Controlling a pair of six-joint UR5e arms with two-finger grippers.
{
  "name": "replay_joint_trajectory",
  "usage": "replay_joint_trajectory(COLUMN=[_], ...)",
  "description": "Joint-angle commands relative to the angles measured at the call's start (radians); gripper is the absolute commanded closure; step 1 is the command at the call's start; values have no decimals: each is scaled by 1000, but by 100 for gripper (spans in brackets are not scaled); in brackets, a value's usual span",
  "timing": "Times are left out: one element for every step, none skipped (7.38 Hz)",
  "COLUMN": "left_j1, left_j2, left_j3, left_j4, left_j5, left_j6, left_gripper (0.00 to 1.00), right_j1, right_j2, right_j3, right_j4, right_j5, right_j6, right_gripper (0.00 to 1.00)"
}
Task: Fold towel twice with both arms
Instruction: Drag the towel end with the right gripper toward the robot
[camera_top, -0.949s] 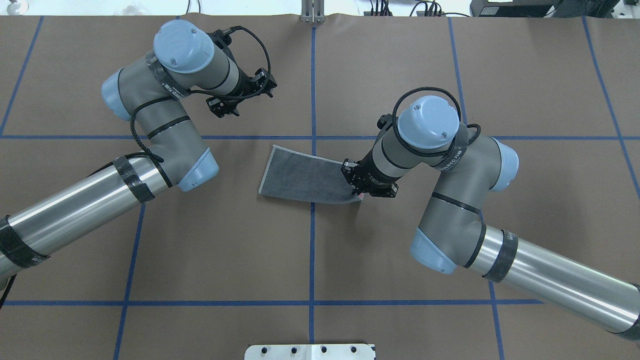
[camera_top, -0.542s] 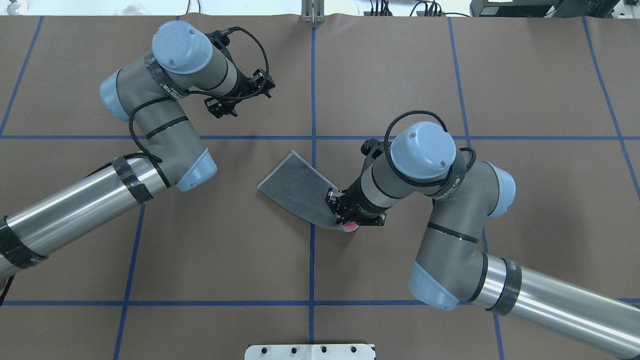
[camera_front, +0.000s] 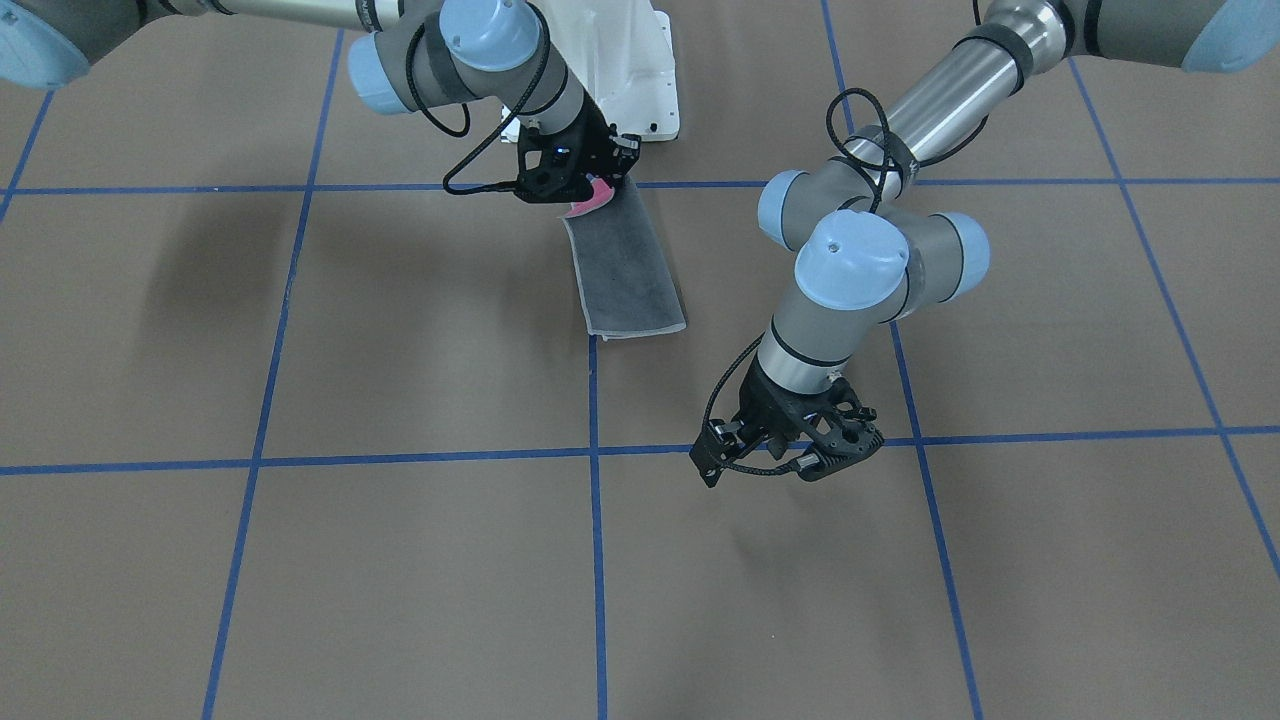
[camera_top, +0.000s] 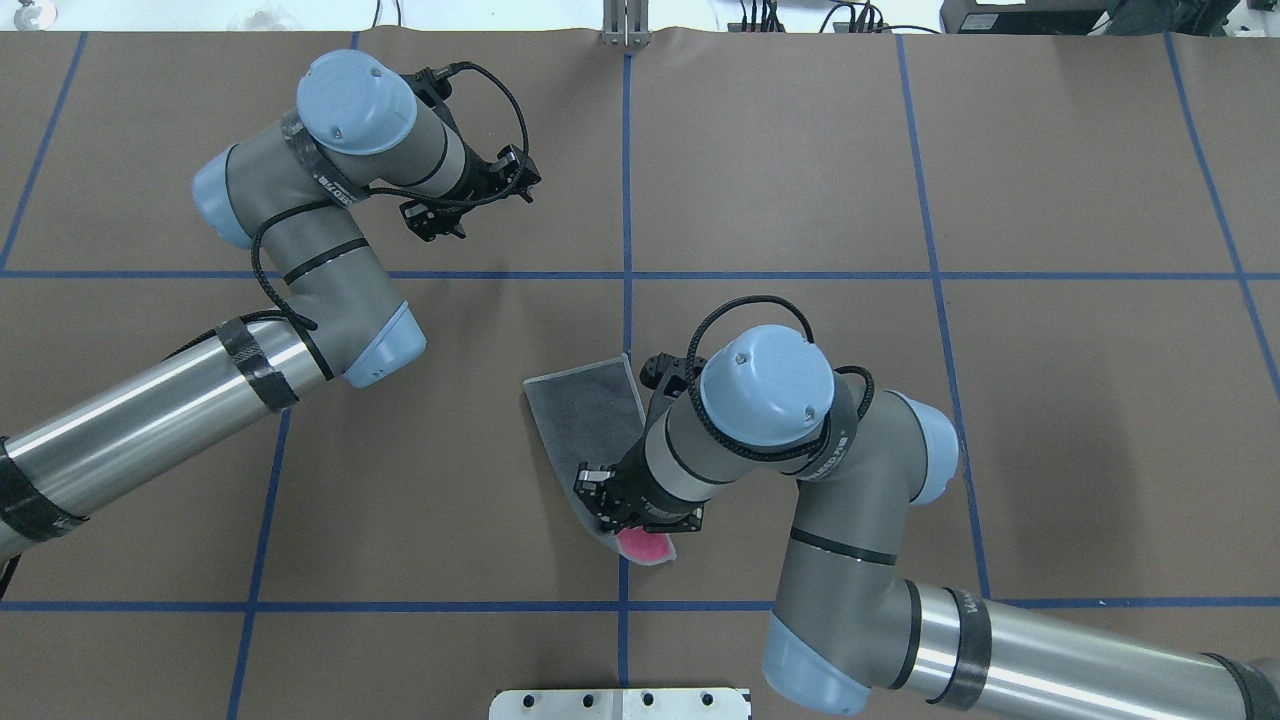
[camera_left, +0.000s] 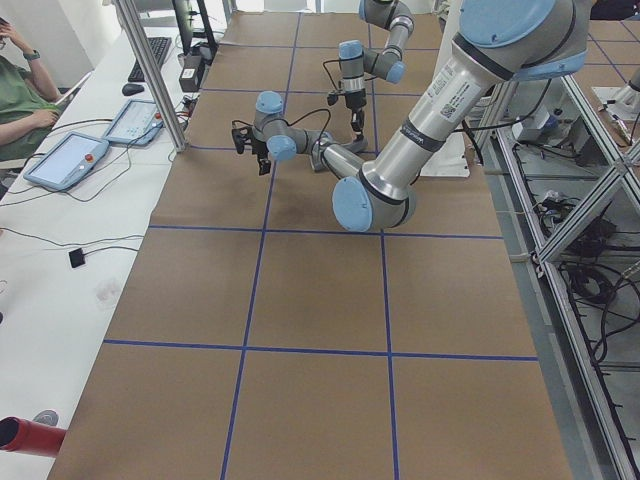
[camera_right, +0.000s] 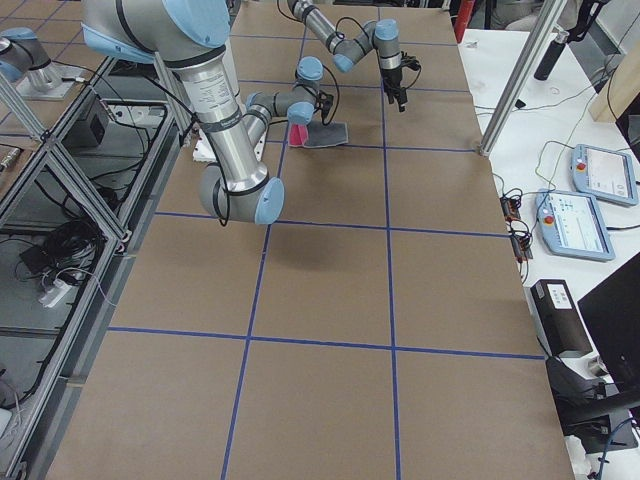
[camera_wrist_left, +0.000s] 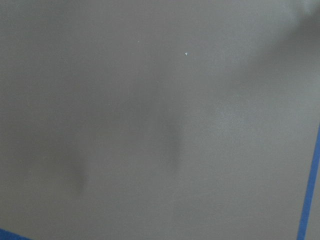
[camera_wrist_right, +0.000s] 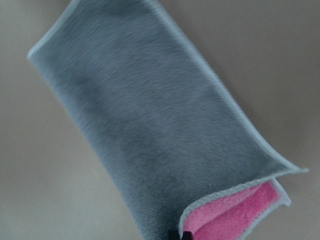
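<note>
The towel (camera_top: 585, 410) lies folded once as a narrow strip, dark grey face up, near the table's middle; it also shows in the front view (camera_front: 625, 270) and the right wrist view (camera_wrist_right: 150, 130). My right gripper (camera_top: 640, 525) is shut on the towel's near end, where a pink inner face (camera_top: 645, 545) curls out. That end is lifted slightly; the far end rests on the table. My left gripper (camera_top: 468, 200) is open and empty, hovering over bare table well to the far left of the towel. The left wrist view shows only table.
The white pedestal base (camera_top: 620, 703) sits at the near edge, close behind the right gripper. Blue tape lines (camera_top: 625, 200) grid the brown table. A metal post (camera_top: 625, 25) stands at the far edge. An operator (camera_left: 20, 100) and control tablets sit beyond it.
My right gripper has pulled the towel's held end toward the robot base, swinging the strip from lying across to lying front-to-back. The left arm shifted slightly left.
</note>
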Motion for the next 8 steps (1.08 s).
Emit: replay_joint_trajectory(left_j1=[0, 1, 1, 0, 0, 0, -8, -20], left_j2=[1, 1, 1, 1, 1, 0, -2, -1], left_j3=[2, 2, 2, 2, -1, -8, -20, -52], left_j4=[0, 0, 0, 0, 0, 1, 9, 15], left_j5=[0, 0, 0, 0, 0, -18, -85, -116], left_j6=[1, 1, 1, 3, 3, 3, 1, -2], left_gripper=[0, 0, 0, 0, 0, 0, 0, 0], right_j1=[-12, -10, 0, 25, 67, 122, 213, 291], right_j2=[47, 52, 69, 90, 95, 86, 52, 8], right_j3=[-34, -34, -34, -34, -28, -28, -28, -22], right_j4=[4, 4, 3, 3, 3, 0, 0, -3], right_j5=[-10, -10, -10, -10, 7, 47, 167, 271], right_j6=[0, 5, 28, 58, 68, 65, 52, -1], right_gripper=[79, 2, 0, 0, 0, 0, 0, 0])
